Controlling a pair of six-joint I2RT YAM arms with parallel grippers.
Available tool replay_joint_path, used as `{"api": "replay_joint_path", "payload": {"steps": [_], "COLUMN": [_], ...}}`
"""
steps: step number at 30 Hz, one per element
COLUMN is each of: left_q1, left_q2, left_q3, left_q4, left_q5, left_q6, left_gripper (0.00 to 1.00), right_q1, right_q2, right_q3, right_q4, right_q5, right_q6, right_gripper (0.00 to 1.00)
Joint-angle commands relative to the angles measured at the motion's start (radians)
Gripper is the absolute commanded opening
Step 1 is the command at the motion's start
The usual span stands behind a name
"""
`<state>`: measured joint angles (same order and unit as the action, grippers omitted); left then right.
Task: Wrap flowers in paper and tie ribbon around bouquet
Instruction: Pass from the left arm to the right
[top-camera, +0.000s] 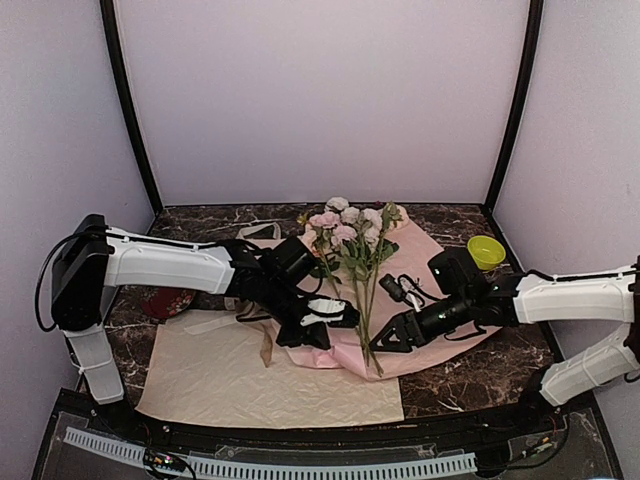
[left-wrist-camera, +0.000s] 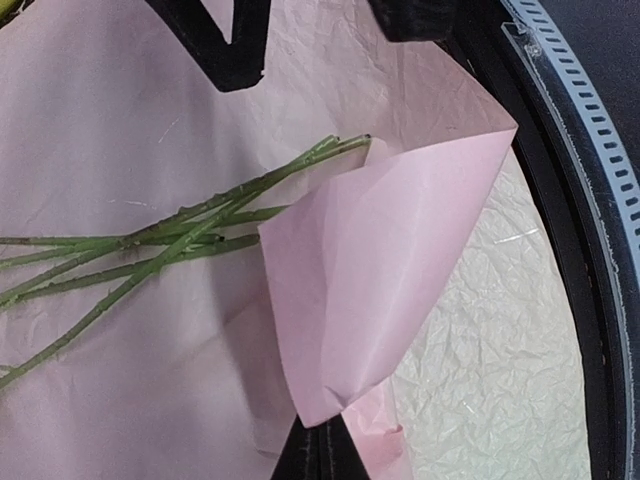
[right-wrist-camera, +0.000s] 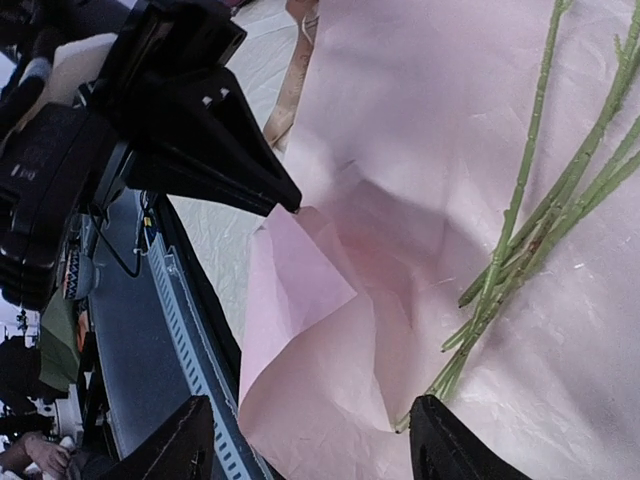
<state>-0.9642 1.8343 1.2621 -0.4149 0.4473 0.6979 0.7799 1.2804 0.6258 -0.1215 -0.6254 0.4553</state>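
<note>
The flowers (top-camera: 348, 228) lie loose on the pink paper (top-camera: 430, 270), heads toward the back, stems (left-wrist-camera: 150, 245) toward the near edge; no wrapped bouquet is in view. My left gripper (top-camera: 345, 318) is shut on the paper's near corner, holding up a folded flap (left-wrist-camera: 400, 230) beside the stem ends. My right gripper (right-wrist-camera: 315, 445) is open, with its fingers either side of that raised fold (right-wrist-camera: 330, 340) and one fingertip close to the stem tips (right-wrist-camera: 450, 370). A tan ribbon (right-wrist-camera: 293, 75) runs along the paper's left edge behind the left gripper.
A cream-beige sheet (top-camera: 270, 385) lies under the pink one and reaches the near edge. The slotted rail (left-wrist-camera: 590, 150) runs just past it. A yellow bowl (top-camera: 486, 250) stands at the right and a dark red dish (top-camera: 168, 300) at the left.
</note>
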Motion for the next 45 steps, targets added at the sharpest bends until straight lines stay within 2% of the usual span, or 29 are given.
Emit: {"api": "replay_joint_path", "payload": {"steps": [1, 7, 14, 22, 27, 31, 33, 35, 38, 42, 45], "left_q1": [0.007, 0.007, 0.007, 0.007, 0.007, 0.007, 0.007, 0.007, 0.007, 0.007, 0.007], "left_q2": [-0.016, -0.058, -0.123, -0.127, -0.127, -0.124, -0.125, -0.125, -0.125, -0.125, -0.125], "left_q3": [0.044, 0.020, -0.045, -0.040, -0.043, -0.043, -0.044, -0.043, -0.042, -0.040, -0.038], "left_q4": [-0.037, -0.031, 0.012, -0.005, -0.013, -0.017, -0.020, -0.024, -0.026, -0.027, -0.032], "left_q5": [0.064, 0.128, 0.172, 0.175, 0.168, 0.166, 0.166, 0.168, 0.168, 0.166, 0.159], "left_q6": [-0.020, 0.000, 0.009, 0.011, 0.018, 0.018, 0.019, 0.021, 0.023, 0.023, 0.022], "left_gripper": [0.00, 0.00, 0.00, 0.00, 0.00, 0.00, 0.00, 0.00, 0.00, 0.00, 0.00], "right_q1": [0.046, 0.154, 0.290, 0.323, 0.323, 0.322, 0.321, 0.316, 0.311, 0.311, 0.311], "right_q2": [-0.061, -0.132, -0.187, -0.097, -0.048, -0.088, -0.133, -0.161, -0.171, -0.132, -0.107], "right_q3": [0.005, 0.031, 0.003, -0.046, -0.073, -0.091, -0.093, -0.095, -0.116, -0.123, -0.118], "right_q4": [-0.017, -0.120, -0.122, -0.085, -0.069, -0.107, -0.139, -0.167, -0.143, -0.058, 0.014], "right_q5": [0.035, 0.206, 0.378, 0.522, 0.492, 0.520, 0.565, 0.592, 0.566, 0.509, 0.444], "right_q6": [-0.035, -0.046, 0.080, 0.089, 0.079, 0.086, 0.084, 0.085, 0.084, 0.053, 0.024], "right_gripper": [0.68, 0.67, 0.65, 0.63, 0.59, 0.59, 0.63, 0.73, 0.78, 0.79, 0.76]}}
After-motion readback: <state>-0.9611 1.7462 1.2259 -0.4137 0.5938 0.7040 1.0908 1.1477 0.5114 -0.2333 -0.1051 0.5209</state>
